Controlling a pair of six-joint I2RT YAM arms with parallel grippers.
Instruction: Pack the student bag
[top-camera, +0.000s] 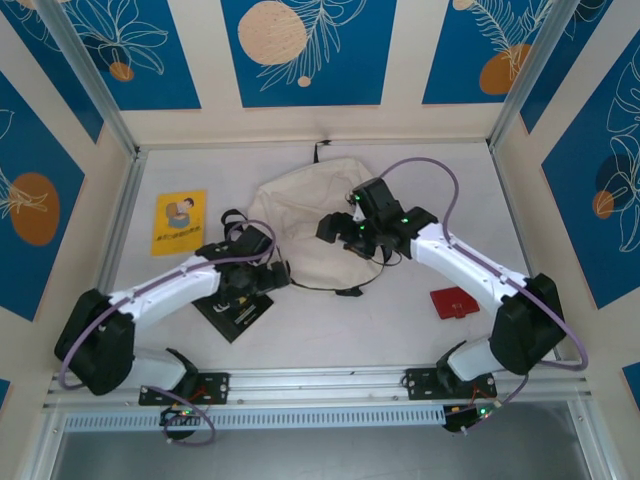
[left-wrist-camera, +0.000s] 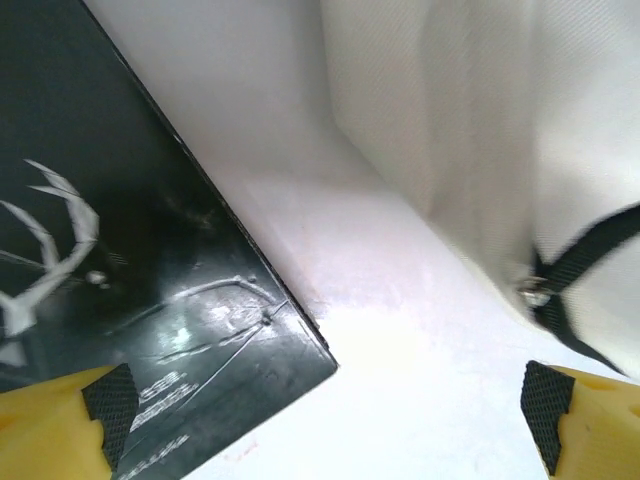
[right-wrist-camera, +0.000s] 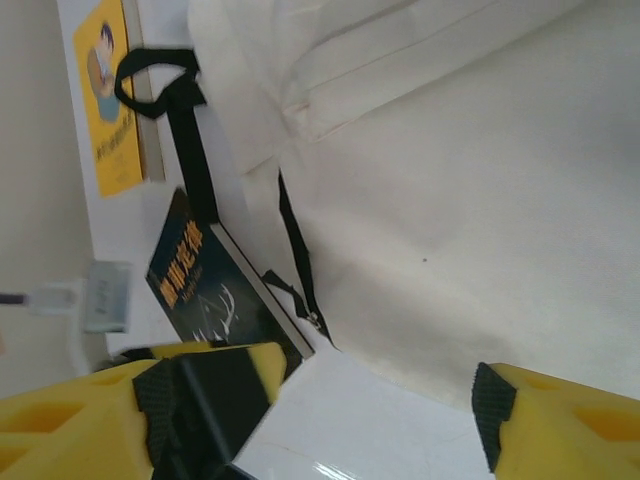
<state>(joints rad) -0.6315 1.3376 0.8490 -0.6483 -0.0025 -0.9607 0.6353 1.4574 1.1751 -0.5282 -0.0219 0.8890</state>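
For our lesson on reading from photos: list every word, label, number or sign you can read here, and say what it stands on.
Nothing here is sharp enough to quote.
Dark book, cover: yellow characters, too blurred to read.
Dark book, near its corner in the left wrist view: pale small print, blurred.
Yellow book, cover: a line of dark characters, too small to read.
Bag: no lettering seen.

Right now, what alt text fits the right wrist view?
A cream student bag with black straps lies on the white table, a dark paperback with an antler design beside it and a yellow book beyond. The right gripper hangs open above, holding nothing.
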